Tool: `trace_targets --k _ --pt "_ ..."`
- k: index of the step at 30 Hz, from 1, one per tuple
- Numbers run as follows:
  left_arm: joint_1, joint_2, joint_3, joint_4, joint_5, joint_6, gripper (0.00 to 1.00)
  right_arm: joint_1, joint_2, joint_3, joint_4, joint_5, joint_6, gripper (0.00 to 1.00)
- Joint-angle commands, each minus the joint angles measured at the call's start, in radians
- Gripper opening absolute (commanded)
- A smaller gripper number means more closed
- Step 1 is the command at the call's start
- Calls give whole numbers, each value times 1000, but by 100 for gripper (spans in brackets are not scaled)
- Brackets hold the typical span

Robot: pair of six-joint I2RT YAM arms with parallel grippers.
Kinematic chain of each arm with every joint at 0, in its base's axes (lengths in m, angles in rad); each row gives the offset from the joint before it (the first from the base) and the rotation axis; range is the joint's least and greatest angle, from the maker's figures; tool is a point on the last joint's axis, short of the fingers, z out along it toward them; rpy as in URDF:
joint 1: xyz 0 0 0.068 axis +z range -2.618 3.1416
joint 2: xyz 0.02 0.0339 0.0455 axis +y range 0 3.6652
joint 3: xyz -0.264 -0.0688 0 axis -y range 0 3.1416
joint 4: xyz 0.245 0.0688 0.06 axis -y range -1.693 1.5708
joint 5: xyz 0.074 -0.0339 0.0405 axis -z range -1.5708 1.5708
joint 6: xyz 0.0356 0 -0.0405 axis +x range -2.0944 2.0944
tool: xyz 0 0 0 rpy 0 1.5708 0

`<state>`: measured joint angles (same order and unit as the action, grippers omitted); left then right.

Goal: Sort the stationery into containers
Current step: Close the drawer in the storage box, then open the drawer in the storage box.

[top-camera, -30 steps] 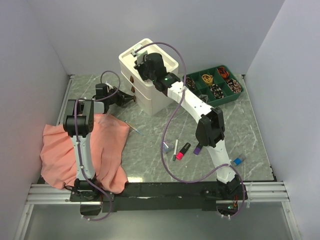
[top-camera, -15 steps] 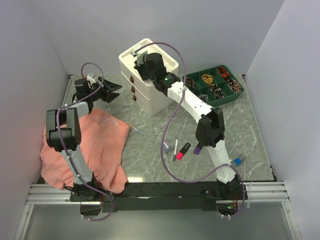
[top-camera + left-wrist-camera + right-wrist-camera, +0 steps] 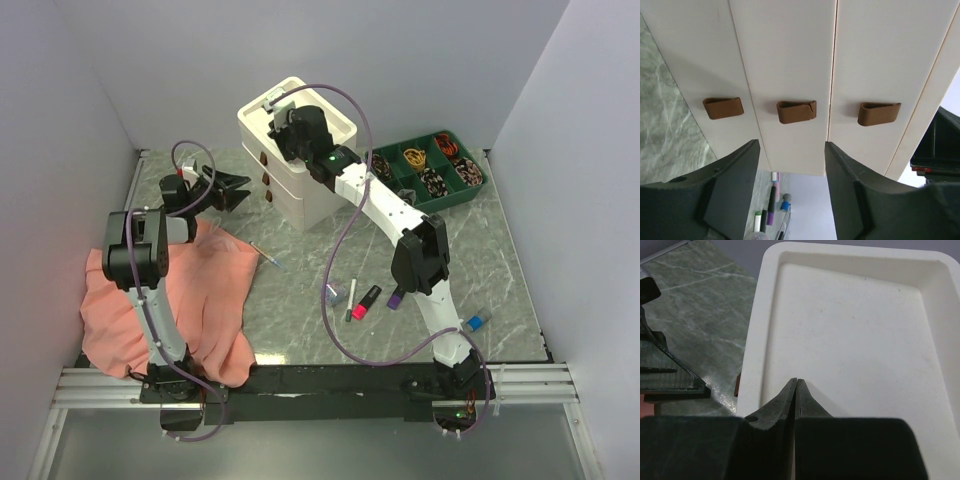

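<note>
Your left pincer (image 3: 236,189) has opened, swung back from the cream cabinet (image 3: 312,195) and returned to face its drawers. Its jaws are half open and empty, framing the middle brown handle (image 3: 796,111). Your right pincer (image 3: 796,382) stays closed on nothing over the bare top tray. The drawers look shut, so the pens and highlighters (image 3: 362,300) wait unsorted on the desk (image 3: 290,310).

**Item 1: left gripper** (image 3: 244,192). A second back I had it closed, tips close against the drawer fronts of the cabinet (image 3: 300,205). Half a second back it had drawn off toward 10 o'clock, jaws spread. It has now eased back toward 4 o'clock, jaws apart, near the cabinet's 9 o'clock face.

**Item 2: left arm** (image 3: 135,250). The elbow swung toward 8 o'clock, then partly returned.
</note>
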<state>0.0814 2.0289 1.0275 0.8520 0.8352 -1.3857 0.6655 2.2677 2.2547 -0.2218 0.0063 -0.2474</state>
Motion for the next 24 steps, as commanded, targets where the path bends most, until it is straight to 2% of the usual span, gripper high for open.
trace_targets --k 1,14,24 --pt "-11 46 59 137 30 -53 59 11 -36 -18 -45 -8 5 4" --pt "-54 108 104 182 27 -92 53 9 -19 -10 -40 -8 -10 1" --pt "-65 152 161 144 31 -88 51 6 -23 -21 -34 -8 -20 0"
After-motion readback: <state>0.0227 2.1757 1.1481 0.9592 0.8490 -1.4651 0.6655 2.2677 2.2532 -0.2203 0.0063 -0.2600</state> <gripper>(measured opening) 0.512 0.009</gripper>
